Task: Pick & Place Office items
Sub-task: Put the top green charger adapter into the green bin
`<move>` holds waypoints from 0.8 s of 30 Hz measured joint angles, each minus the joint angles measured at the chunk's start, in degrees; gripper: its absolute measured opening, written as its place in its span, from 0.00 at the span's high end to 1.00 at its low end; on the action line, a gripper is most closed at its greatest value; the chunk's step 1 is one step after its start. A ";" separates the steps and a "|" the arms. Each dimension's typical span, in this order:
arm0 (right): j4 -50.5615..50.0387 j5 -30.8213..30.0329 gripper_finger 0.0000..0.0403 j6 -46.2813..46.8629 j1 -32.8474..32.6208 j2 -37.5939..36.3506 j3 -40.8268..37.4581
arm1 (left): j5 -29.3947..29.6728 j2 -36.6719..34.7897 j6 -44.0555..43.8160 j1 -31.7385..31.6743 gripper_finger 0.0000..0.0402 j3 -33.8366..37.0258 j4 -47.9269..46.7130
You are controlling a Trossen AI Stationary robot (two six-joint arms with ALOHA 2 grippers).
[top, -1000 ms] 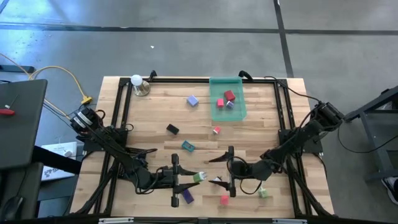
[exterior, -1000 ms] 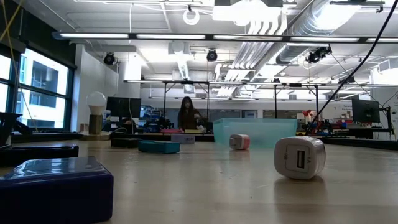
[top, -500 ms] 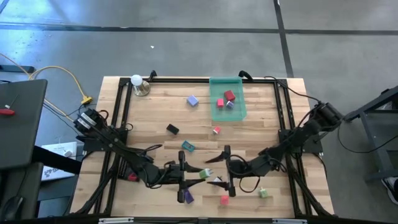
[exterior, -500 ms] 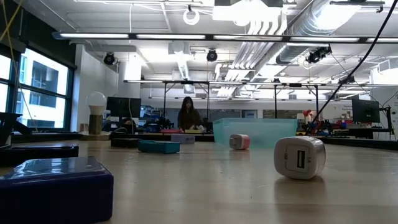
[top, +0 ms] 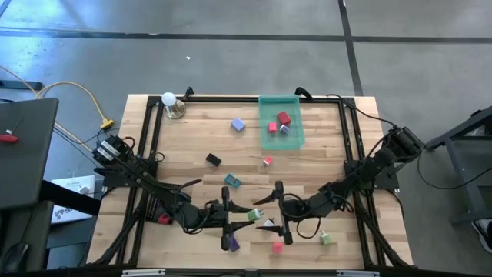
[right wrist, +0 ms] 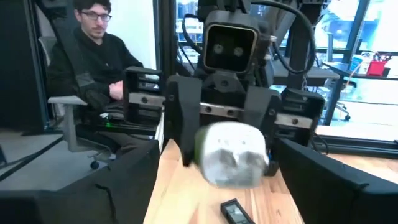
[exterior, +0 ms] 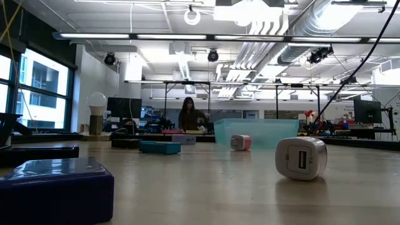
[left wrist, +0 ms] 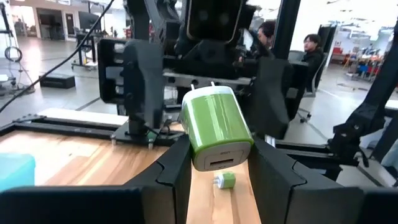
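Though well short of finished, already counts three pieces inside the translucent green tray (top: 264,104): a red block (top: 284,118), a pink block (top: 271,127) and a purplish-white piece (top: 284,130). Leaves far more loose on the tabletop (top: 192,135): a lilac block (top: 238,124) just beside the tray, a black piece (top: 213,159), a small red-and-white piece (top: 267,161) and a teal piece (top: 232,181). Nearer the front edge, a dark purple block (top: 231,243), a red cube (top: 277,247), a pale green piece (top: 325,239) and a white charger cube (exterior: 300,158). Judged about a quarter done at best, taking the tray as the goal.

Left gripper (top: 246,218) high over the front middle of the tabletop. Jaws drawn in part-way and clamped on the flanks of a green charger (left wrist: 214,134), lifted clear of the wood with its prongs turned toward the other arm.

Right gripper (top: 267,211) nose to nose with the left one. Jaws spread wide to either side of the green charger, apart from it as far as can be told, with nothing in their grasp. Looks like a hand-over in the making, pending closure of the right jaws.
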State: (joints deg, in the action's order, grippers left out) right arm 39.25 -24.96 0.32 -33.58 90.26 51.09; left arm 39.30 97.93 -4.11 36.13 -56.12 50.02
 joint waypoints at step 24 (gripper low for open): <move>-2.25 1.05 0.55 -0.59 0.04 0.15 0.00 | -0.60 -0.02 -0.69 -0.30 0.71 0.00 -2.16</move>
State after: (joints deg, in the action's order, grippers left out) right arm 37.00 -23.92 -0.27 -33.54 90.41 51.09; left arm 38.70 97.91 -4.80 35.83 -56.12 47.87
